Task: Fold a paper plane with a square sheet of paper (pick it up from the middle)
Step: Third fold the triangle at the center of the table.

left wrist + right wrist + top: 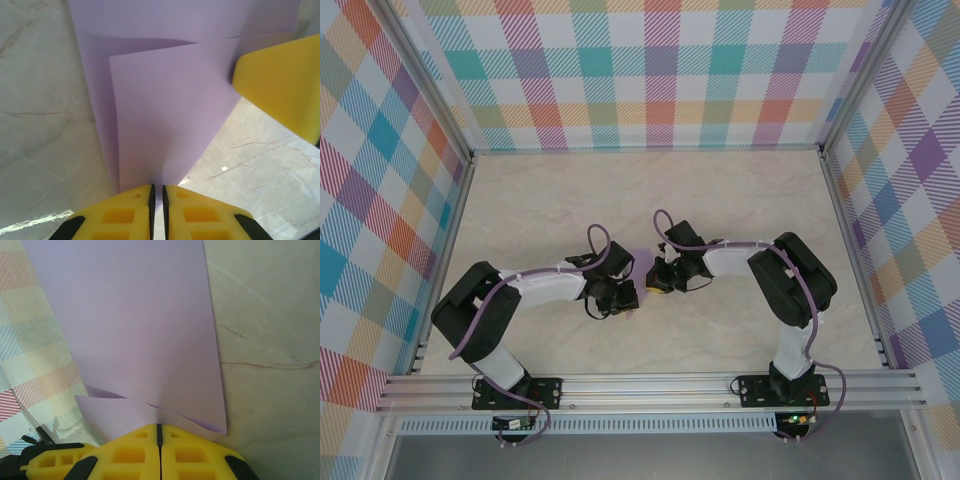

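Note:
The square sheet of paper (638, 262) is plain lavender and lies under my two grippers on the middle of the table. It is bent over on itself, so two layers (165, 115) overlap with a soft fold. My left gripper (157, 192) is closing on the sheet's near edge, and the paper runs into the thin slit between its pads. My right gripper (159, 429) is shut on another edge near a corner of the sheet (125, 330). One yellow finger of the right gripper (280, 85) shows at the paper's right edge. From above, the left gripper (625, 298) and right gripper (660, 282) nearly touch.
The table (740, 200) is pale marble-patterned. Plaid walls (650, 70) close it in at the back and on both sides. An aluminium rail (650, 385) with both arm bases runs along the near edge.

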Tool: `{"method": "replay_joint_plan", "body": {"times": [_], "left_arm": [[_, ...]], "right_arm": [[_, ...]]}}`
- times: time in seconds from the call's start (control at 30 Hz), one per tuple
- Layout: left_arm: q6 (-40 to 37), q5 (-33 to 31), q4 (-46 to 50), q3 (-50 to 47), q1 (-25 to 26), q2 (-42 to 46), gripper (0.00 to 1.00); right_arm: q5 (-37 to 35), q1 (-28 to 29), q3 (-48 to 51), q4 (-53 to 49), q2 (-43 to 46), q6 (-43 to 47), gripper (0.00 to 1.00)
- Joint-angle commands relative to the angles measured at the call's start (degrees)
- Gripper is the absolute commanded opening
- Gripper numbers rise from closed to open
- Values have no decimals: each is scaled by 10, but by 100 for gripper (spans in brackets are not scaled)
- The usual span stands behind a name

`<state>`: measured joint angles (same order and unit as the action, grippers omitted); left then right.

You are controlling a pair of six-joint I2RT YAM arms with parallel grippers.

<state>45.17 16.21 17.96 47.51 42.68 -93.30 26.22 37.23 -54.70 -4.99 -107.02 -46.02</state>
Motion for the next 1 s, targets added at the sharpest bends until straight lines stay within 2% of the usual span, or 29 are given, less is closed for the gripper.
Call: {"method": "replay_joint_plan", "body": {"times": [0.0,0.37,0.53,0.73,0.97], "left_arm": [[-15,-17,23,5,6,-8,14],[-18,-17,25,0,5,-14,12],[-23,-20,39,0,6,-21,9],[-23,-21,48,-8,6,-28,5],[-22,-25,52,-12,5,-28,4]], "right_arm": [[-48,4,20,-47,-25,1,6],[-50,4,15,-51,-21,3,6],[-42,4,-3,-56,9,14,6],[-1,5,-2,-24,48,28,4],[30,33,11,5,25,29,2]]}}
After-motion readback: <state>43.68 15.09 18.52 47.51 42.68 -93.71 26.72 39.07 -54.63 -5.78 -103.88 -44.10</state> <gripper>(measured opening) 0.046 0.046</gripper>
